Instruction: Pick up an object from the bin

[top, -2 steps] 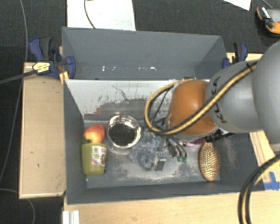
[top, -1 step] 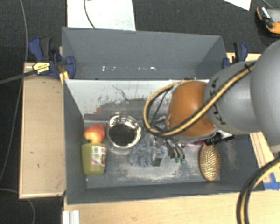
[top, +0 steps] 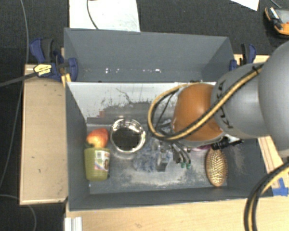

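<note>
My gripper (top: pixel 164 159) hangs low over the middle of the bin floor, below the orange wrist cover. Just left of it and partly under it lies a blurry blue-grey thing (top: pixel 145 163) whose kind I cannot make out. A round shiny metal cup (top: pixel 127 137) stands open side up to the upper left of the gripper. A golden oval hairbrush (top: pixel 216 168) lies to the right of the gripper near the front wall. Nothing can be seen held in the gripper.
A red-orange apple (top: pixel 98 138) sits at the left wall, with a green bottle (top: pixel 97 163) lying just in front of it. The arm and its cables cover the right rear part of the bin.
</note>
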Controlling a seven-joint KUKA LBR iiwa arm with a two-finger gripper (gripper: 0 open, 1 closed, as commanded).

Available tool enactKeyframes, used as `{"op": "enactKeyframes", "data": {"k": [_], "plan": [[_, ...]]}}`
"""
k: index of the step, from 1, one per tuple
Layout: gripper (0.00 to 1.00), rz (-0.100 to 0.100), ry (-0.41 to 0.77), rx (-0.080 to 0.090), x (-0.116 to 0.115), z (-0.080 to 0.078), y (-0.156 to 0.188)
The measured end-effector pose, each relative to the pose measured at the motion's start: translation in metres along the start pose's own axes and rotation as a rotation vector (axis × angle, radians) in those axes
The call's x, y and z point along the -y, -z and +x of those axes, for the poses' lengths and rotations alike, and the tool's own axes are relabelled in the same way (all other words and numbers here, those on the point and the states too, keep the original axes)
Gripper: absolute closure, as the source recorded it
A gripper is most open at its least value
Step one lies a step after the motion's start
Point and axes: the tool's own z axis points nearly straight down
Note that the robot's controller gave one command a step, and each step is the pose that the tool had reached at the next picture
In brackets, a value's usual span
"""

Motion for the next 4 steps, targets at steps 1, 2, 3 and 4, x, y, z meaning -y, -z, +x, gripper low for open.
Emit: {"op": "enactKeyframes", "data": {"k": [1, 2, 3, 4], "plan": [[1.00, 0.000, -0.001, -0.002, 0.000, 0.001, 0.010], [1.00, 0.000, -0.001, -0.009, -0.001, 0.002, 0.040], [1.00, -0.001, -0.002, 0.000, -0.001, -0.001, 0.079], [1.00, -0.001, -0.003, -0.003, -0.001, -0.001, 0.099]]}}
